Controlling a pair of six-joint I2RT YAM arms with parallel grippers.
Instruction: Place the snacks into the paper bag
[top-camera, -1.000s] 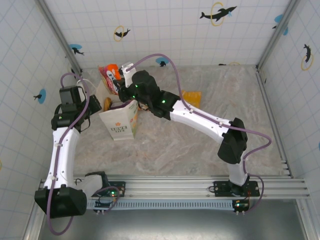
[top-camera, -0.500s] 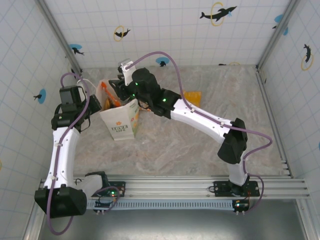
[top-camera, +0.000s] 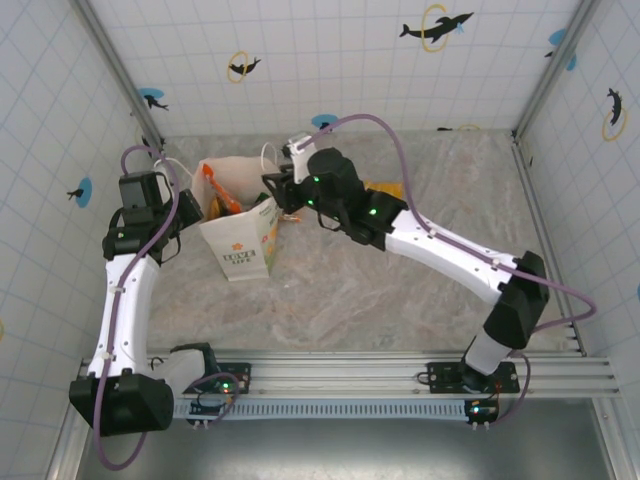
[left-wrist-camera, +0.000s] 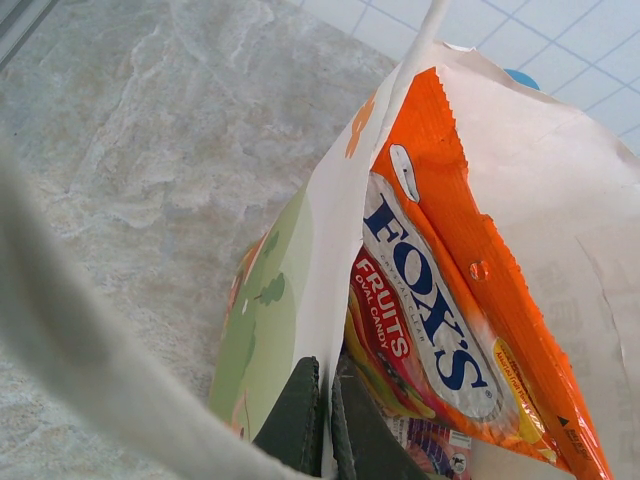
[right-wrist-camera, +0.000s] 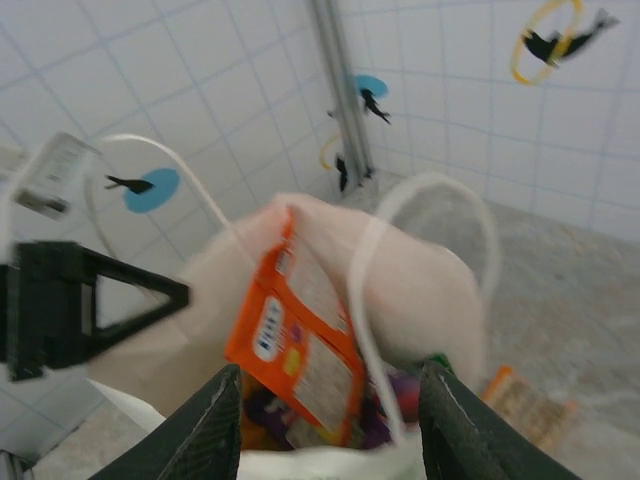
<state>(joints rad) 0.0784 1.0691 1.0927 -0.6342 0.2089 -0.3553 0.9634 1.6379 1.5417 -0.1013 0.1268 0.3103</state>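
Though tiny from above, the orange packet (left-wrist-camera: 432, 292) reads FOX'S up close.

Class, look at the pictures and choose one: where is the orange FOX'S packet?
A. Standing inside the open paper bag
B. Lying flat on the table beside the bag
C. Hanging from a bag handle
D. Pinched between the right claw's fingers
A: the orange packet stands on edge between the walls of the open paper bag.
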